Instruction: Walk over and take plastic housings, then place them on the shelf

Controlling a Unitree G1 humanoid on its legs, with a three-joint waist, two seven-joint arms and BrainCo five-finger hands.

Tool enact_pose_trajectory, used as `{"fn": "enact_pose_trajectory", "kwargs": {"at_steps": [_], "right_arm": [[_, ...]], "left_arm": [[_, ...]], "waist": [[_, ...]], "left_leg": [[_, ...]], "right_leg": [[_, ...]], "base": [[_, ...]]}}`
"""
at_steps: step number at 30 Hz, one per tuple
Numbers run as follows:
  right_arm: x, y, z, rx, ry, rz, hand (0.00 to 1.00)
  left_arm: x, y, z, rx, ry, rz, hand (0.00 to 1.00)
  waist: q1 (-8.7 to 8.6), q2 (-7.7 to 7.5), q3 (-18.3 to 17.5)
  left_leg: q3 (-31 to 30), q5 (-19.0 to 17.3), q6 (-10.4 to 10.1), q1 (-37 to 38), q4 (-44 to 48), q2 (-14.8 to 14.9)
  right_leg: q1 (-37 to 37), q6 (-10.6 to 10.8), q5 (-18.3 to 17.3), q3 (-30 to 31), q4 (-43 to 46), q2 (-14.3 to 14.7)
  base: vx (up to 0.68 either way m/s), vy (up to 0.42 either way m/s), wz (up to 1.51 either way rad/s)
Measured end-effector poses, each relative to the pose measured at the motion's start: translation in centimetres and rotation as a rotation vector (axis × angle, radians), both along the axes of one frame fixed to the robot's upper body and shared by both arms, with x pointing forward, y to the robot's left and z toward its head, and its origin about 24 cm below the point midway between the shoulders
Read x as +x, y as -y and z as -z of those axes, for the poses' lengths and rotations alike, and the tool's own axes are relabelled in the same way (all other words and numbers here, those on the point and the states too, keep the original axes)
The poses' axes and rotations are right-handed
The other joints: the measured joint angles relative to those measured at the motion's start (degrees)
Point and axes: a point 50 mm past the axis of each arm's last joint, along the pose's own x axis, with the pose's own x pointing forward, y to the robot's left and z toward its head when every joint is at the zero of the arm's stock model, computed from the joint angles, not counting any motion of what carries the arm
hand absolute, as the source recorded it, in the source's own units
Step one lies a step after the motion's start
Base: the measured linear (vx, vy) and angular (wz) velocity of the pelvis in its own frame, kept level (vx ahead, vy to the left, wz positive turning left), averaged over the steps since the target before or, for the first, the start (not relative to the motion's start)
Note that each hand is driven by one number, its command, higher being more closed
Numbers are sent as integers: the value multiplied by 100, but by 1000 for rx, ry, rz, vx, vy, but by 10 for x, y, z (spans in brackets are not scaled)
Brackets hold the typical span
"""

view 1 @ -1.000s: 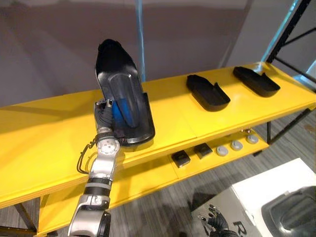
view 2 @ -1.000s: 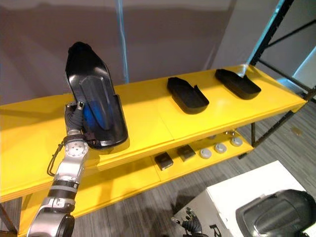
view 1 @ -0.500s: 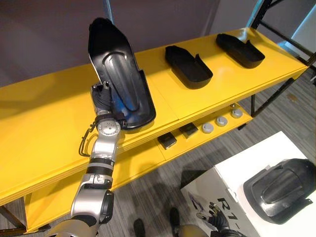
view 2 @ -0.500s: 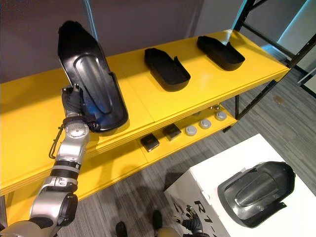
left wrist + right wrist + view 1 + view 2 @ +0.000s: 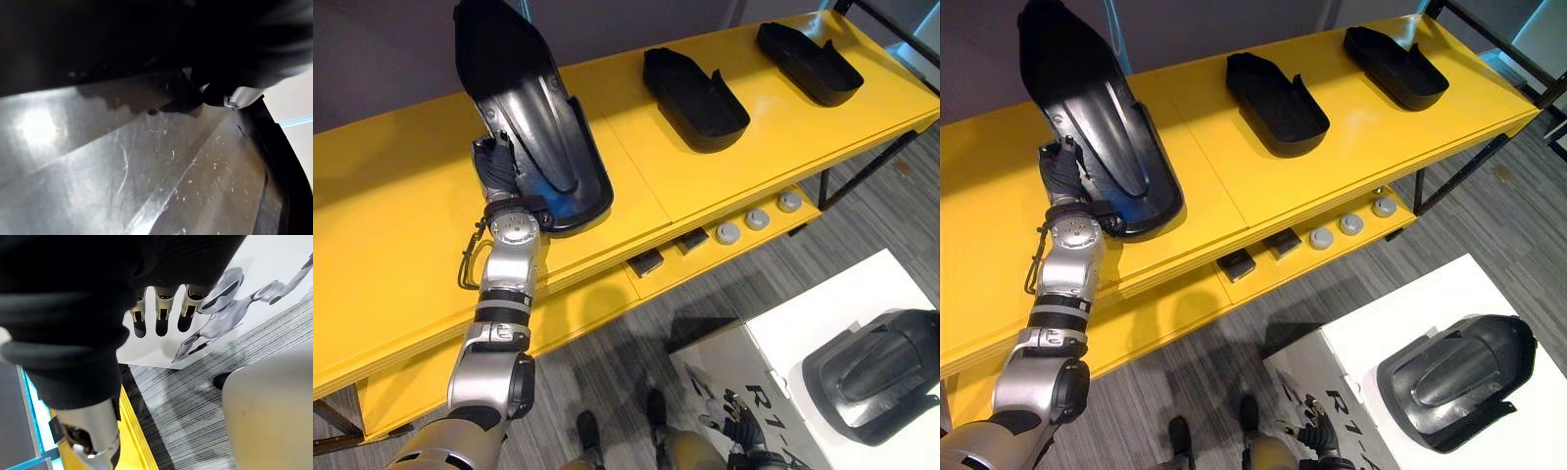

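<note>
Item: black plastic housing (image 5: 533,117), long and tapered, on the top level of the yellow shelf (image 5: 401,215). Its long axis runs away from the robot. The narrow end points up and back toward the wall, and the broad end rests near the shelf's front edge with the glossy hollow face turned outward. The left robot hand (image 5: 497,168) is against the housing's left side wall, fingers curled onto it, one dark tip pressed to the inner face. Adjacent on the right, apart from it: two further housings (image 5: 695,86) (image 5: 808,64) lying flat. On the lower level (image 5: 578,308): two small black boxes (image 5: 647,262) and three grey discs (image 5: 727,232). On a white counter (image 5: 803,323) at lower right: a fourth housing (image 5: 876,372). The right robot hand (image 5: 736,431) hangs beside that counter, fingers (image 5: 161,318) straight, holding nothing.
</note>
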Motion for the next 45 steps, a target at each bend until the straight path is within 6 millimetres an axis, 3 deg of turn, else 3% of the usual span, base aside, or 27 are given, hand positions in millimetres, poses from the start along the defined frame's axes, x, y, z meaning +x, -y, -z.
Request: {"fn": "enact_pose_trajectory", "kwargs": {"at_steps": [9, 10, 14, 19, 24, 39, 42, 45], "right_arm": [[3, 0, -5, -4, 34, -10, 0], [3, -1, -6, -5, 41, -18, 0], [4, -2, -7, -5, 45, -19, 0], [3, -1, -7, -5, 46, -19, 0], [3, -1, -7, -7, 47, -20, 0], [3, 3, -7, -19, 50, -16, 0], [3, 3, -7, -20, 47, -14, 0], [1, 3, -5, -20, 35, -12, 0]], "left_arm": [[3, -9, -18, -12, 32, -22, 100], [3, -11, -22, -8, 40, -27, 0], [2, -21, -25, -11, 46, -54, 0], [4, -30, -14, -24, -10, -70, 0], [7, -29, -9, -22, -44, -43, 0], [10, -29, -3, -77, -64, -27, 0], [8, -24, -17, -66, -2, -11, 0], [-6, -10, -54, 2, 185, 29, 0]], "waist": [[158, 9, 55], [177, 10, 65], [194, 13, 67], [242, 20, 72], [337, 43, 88], [343, 59, 102], [342, 77, 126], [336, 98, 146]], "left_leg": [[53, -160, -1, -185, 229, 30], [66, -179, 6, -204, 268, 36], [111, -260, 10, -224, 372, 43], [117, -321, 14, -269, 533, 33], [66, -318, 11, -277, 548, 21], [22, -261, 59, -179, 482, -36], [-15, -180, 45, -156, 385, -61], [-134, -70, 52, -148, 281, -72]], "right_leg": [[-84, 0, 0, -16, 17, -13], [-97, 0, 0, -15, 29, -15], [-96, 0, -1, -6, 66, -24], [-91, 1, -1, -37, 104, -52], [-78, 0, -2, -79, 104, -65], [21, 2, -3, -98, 102, -111], [16, 2, -5, -119, 96, -115], [19, -2, -8, -220, 92, -117]], "base": [[1, 9, 1], [-19, 23, -4], [-1, 17, -3], [10, 29, 0], [-1, 16, 4], [-4, 5, 1], [-12, 18, 7], [-23, 4, 16]]}}
